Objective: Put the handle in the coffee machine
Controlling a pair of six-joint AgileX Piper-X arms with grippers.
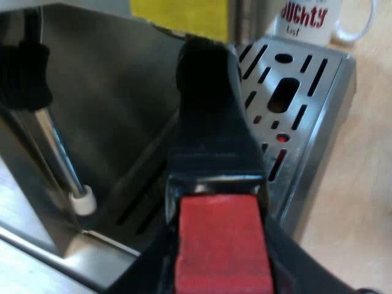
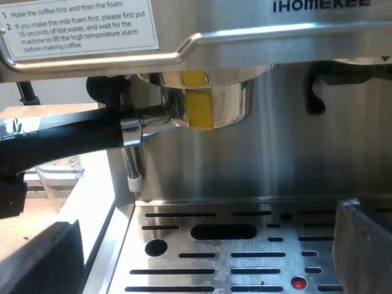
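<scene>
Nearest the left wrist camera, the left gripper (image 1: pixel 222 278) is clenched on the red end (image 1: pixel 223 233) of the dark handle (image 1: pixel 211 122), with its black fingers (image 1: pixel 144 272) flanking it. The handle runs away to the metal holder (image 2: pixel 214 101), marked with yellow tape. The holder sits up under the brew head of the espresso machine (image 2: pixel 294 141), above the slotted drip tray (image 2: pixel 177 223); whether it is locked I cannot tell. The right gripper (image 2: pixel 205 251) hangs released over that tray, jaws wide apart. A steam wand (image 2: pixel 130 162) hangs near the holder. Far beyond the tray stands a white mug (image 1: pixel 312 18).
</scene>
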